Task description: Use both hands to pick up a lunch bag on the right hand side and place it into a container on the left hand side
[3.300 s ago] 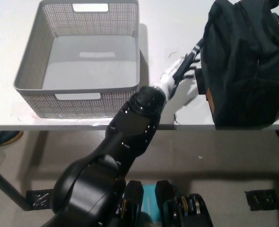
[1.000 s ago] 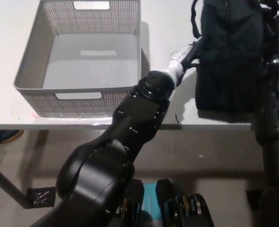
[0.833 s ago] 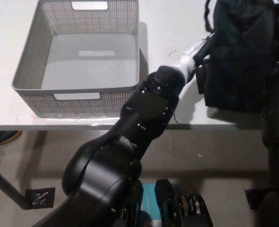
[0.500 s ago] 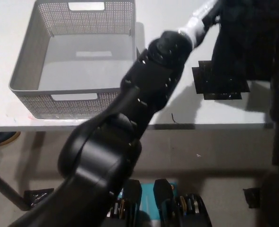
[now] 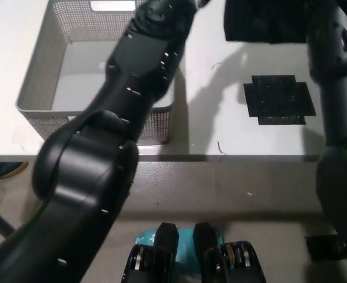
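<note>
A white table (image 5: 232, 127) carried a grey perforated container (image 5: 40, 88) on its left part and a black cross of tape (image 5: 279, 99) on its right; below its front edge lay a grey floor (image 5: 238, 194). The black lunch bag (image 5: 267, 20) hung lifted at the top edge, clear of the tabletop, above and just left of the tape. Neither hand was visible: the left arm (image 5: 120, 118) crossed over the container and the right arm (image 5: 335, 106) rose along the right edge, so their grasp could not be told. Bare tabletop lay between container and tape.
</note>
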